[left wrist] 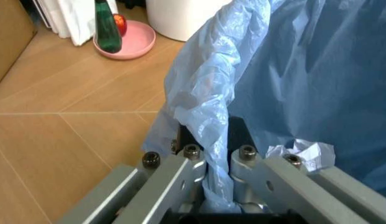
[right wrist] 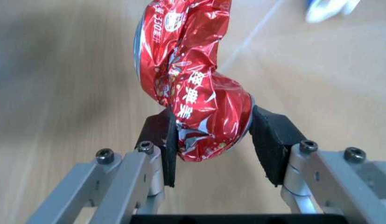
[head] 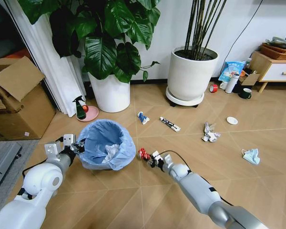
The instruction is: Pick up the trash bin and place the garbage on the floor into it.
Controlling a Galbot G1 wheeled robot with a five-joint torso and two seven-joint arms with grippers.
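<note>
L gripper (head: 77, 147): clamped on trash bin (head: 106, 145) rim, bin's left side.
R gripper (head: 150, 158): pinching red can (head: 144, 153), just right of bin.

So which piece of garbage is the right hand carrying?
Start at the trash bin lined with a blue bag. Just to its right, the right hand is shut on a crushed red can, the one shiny red piece among white and blue litter.

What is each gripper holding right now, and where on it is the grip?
The left gripper pinches the trash bin at its bag-covered rim. The right gripper clamps the crushed red can by its lower end.
</note>
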